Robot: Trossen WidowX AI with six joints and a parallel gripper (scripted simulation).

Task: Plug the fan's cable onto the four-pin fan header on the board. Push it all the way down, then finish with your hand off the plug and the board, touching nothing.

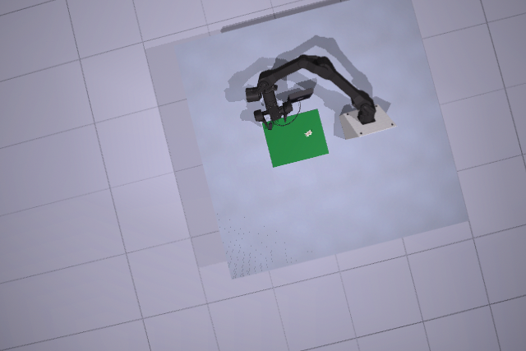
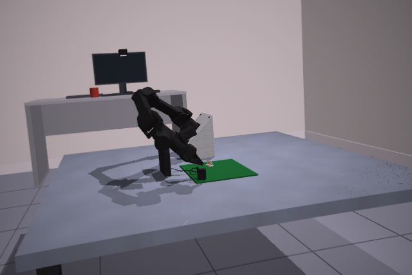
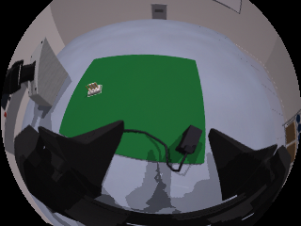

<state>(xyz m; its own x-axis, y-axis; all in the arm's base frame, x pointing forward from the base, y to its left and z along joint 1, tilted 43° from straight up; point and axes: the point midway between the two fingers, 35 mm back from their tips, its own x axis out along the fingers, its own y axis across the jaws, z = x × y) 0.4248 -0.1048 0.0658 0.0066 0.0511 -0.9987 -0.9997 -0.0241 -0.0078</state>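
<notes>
The green board lies flat on the table. The small pale four-pin header stands on it with nothing on it. The black plug rests on the board near its corner, far from the header. Its thin black cable loops back to the dark fan beside the board. My gripper is open wide and empty, just above and behind the plug, with the plug nearer its right finger.
The arm's grey base block stands beside the board's far side. Beyond the table, a desk bears a monitor and a red cup.
</notes>
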